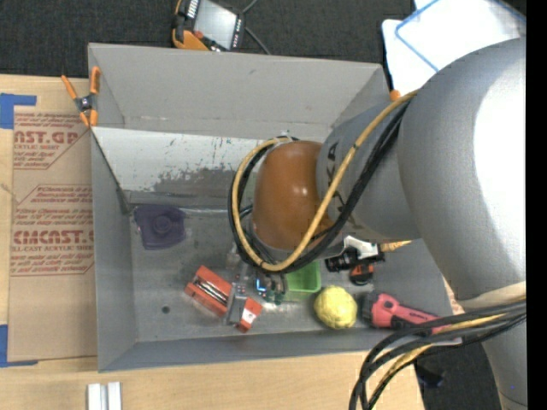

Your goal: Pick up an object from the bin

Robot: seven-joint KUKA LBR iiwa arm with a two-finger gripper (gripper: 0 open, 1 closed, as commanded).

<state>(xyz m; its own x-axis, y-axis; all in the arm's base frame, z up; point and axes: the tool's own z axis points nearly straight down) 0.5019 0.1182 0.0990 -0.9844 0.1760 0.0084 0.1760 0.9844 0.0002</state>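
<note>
Red-orange boxy object (210, 288), dark-slotted, lies near the bin (154, 319) front.

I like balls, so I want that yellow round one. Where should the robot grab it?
Probably straight from above, pinching the yellow round ball across its widest middle: it is round, so an off-centre pinch would slip. The red-handled tool lies close beside it.

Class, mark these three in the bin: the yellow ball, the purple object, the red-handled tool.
yellow ball (335, 307), camera view, middle of the ball.
purple object (159, 226), camera view, its top centre.
red-handled tool (402, 313), camera view, middle of the red grip.
</note>
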